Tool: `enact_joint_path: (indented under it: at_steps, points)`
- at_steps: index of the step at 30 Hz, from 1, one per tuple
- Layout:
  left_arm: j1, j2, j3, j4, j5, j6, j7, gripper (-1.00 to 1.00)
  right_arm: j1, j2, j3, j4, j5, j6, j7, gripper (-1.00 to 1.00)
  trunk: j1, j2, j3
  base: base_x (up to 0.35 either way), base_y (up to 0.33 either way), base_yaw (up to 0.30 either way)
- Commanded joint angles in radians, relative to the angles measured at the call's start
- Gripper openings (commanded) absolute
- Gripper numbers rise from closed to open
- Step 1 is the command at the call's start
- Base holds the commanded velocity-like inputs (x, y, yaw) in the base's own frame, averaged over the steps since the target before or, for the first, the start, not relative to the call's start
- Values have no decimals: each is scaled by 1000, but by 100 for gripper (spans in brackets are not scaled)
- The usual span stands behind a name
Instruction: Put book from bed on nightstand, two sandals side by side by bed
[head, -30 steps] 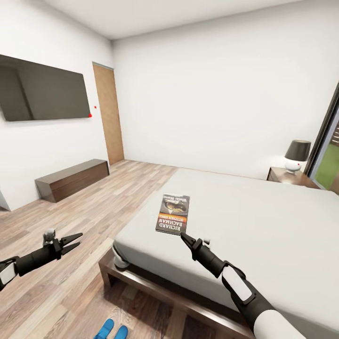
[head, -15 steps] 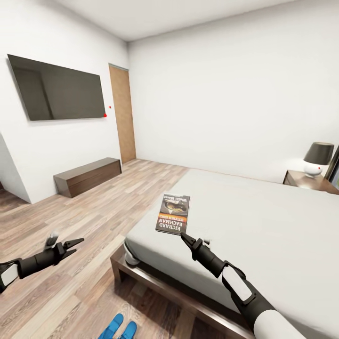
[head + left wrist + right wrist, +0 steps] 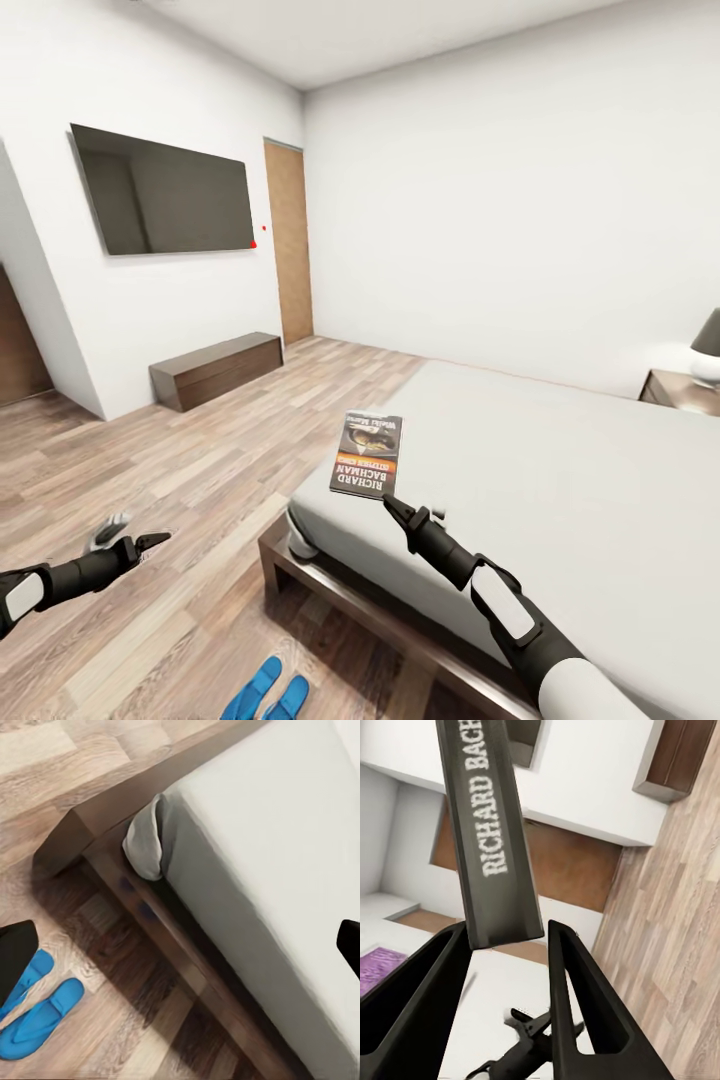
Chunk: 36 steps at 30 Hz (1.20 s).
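The right gripper [image 3: 392, 503] pinched the book [image 3: 368, 455] above the bed [image 3: 560, 480]; the left gripper's [image 3: 150, 543] jaws stood spread near the sandals [image 3: 268, 692].

1. We see the corner of the bed [image 3: 112, 814], dark wood frame under a light-grey mattress [image 3: 270, 847].
2. A loose fold of sheet [image 3: 146, 844] hangs at that corner.
3. The two sandals [image 3: 34, 1009] lie close together on the plank floor [image 3: 45, 765], near the frame.
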Motion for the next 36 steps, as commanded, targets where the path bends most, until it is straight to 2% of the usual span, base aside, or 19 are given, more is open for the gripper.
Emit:
enact_joint_path:
  at_steps: [1, 8, 11, 16, 19, 25, 29, 32, 36]
  points:
    - [2, 0, -2, 0, 10, 8, 5, 100, -1, -1, 3, 0, -14, 8, 0, -100, 0, -1, -1, 0, 0, 179]
    - [57, -1, -2, 0, 12, -8, 26, 100, -1, 1, 5, 0, -13, 8, 0, -100, 0, -1, -1, 0, 0, 179]
    - [80, -12, -2, 1, 13, -50, 28, 100, -1, 1, 7, 0, -13, 8, 0, -100, 0, -1, -1, 0, 0, 179]
    - [95, -37, -2, 1, 14, -125, 23, 100, -1, 1, 7, 0, -12, 7, 0, -100, 0, -1, -1, 0, 0, 179]
    - [102, -65, -1, 1, 15, -164, 21, 100, -1, 1, 4, 0, -12, 8, 0, -100, 0, -1, -1, 0, 0, 179]
    - [111, -95, -1, 1, 15, -207, 22, 100, -1, 0, 1, 0, -12, 8, 0, -100, 0, -1, -1, 0, 0, 179]
    - [139, -112, 2, 1, 23, -240, 28, 100, -1, 0, 2, 0, -12, 8, 0, -100, 0, -1, -1, 0, 0, 179]
    - [163, -131, 5, 1, 76, -261, 34, 100, -1, 1, 4, 0, -12, 7, 0, -100, 0, -1, -1, 0, 0, 179]
    - [177, -140, 6, 2, 186, -270, 41, 100, -1, 0, 1, 0, -12, 7, 0, -100, 0, -1, -1, 0, 0, 179]
